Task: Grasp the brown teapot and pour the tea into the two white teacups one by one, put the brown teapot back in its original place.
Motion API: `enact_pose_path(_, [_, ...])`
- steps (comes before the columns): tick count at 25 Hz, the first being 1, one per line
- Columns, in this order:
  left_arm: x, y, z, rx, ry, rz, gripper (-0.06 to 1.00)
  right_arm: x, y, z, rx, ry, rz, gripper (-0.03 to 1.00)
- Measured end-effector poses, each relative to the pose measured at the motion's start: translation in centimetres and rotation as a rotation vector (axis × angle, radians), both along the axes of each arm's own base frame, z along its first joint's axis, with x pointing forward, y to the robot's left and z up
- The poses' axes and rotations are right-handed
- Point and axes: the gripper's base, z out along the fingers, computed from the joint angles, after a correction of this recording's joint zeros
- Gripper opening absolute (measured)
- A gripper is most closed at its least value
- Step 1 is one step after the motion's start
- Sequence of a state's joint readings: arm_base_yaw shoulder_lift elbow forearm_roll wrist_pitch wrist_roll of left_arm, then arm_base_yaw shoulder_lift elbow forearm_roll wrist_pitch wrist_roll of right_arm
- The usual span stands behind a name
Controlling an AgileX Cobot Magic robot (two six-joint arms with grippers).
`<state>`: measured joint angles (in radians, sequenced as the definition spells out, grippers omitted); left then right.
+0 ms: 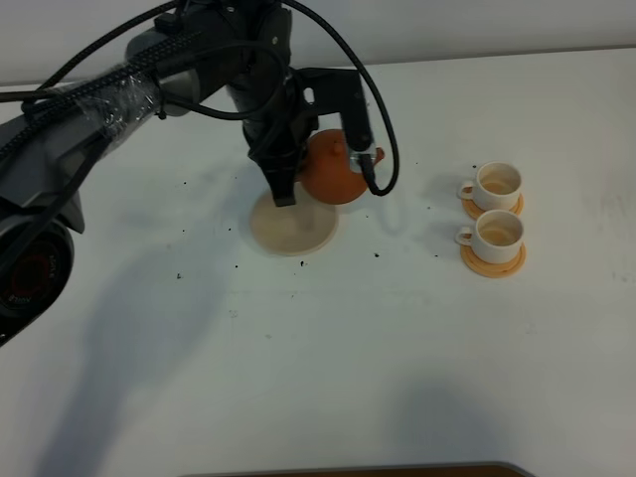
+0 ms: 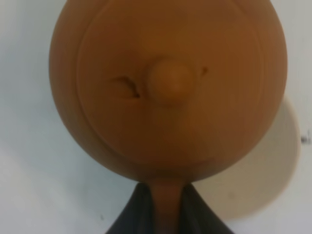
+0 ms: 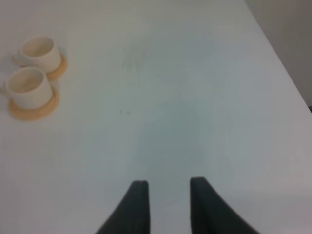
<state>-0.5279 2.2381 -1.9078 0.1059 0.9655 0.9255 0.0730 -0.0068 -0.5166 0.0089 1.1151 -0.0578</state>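
One squat, round reddish-brown clay teapot (image 1: 333, 171), matte and smooth with faint rings on its knobbed lid (image 2: 169, 83) and a short spout (image 1: 376, 155), hangs in the left gripper (image 1: 291, 182). The left wrist view shows the dark jaws clamped from both sides on the pot's loop handle (image 2: 165, 195). The teapot is held above the far right edge of the one flat, round pale beige disc (image 1: 288, 231), not centred over it. From the wrist, the disc (image 2: 265, 180) shows only as a crescent beyond one side of the pot. The pot's base is lifted clear of the disc. Well to the right stand two alike small white glazed teacups, one farther back (image 1: 497, 182) and one nearer (image 1: 499, 233), just beside each other, each with a single side handle turned toward the teapot. Each cup rests on its own small round orange saucer, making two saucers (image 1: 515, 206) (image 1: 492, 264). The white worktop (image 1: 397, 348) is smooth and matte, sprinkled with a few tiny dark specks around the disc. The right gripper (image 3: 168, 185) is out of the high view. Its own camera shows two dark tapered jaws standing apart with nothing between them above bare worktop, with both cups (image 3: 38, 51) (image 3: 28, 87) off to one side.
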Motion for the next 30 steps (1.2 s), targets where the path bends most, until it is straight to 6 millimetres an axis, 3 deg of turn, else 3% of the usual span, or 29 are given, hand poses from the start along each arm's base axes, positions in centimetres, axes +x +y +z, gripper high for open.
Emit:
enact_pose_path(7, [-0.3, -2.2, 0.1, -0.052, -0.081, -0.050, 0.14, 0.0, 0.0, 0.0, 0.000, 0.000, 0.000, 0.24])
enact_pose_path(17, [-0.3, -6.0, -2.3, -0.101, -0.215, -0.149, 0.14, 0.0, 0.0, 0.0, 0.000, 0.000, 0.000, 0.24])
enact_pose_path(21, [-0.2, -6.6, -3.6, -0.104, -0.230, -0.165, 0.14, 0.0, 0.0, 0.0, 0.000, 0.000, 0.000, 0.24])
enact_pose_path(30, [0.4, -6.5, -3.6, -0.071, -0.296, -0.202, 0.14, 0.0, 0.0, 0.0, 0.000, 0.000, 0.000, 0.24])
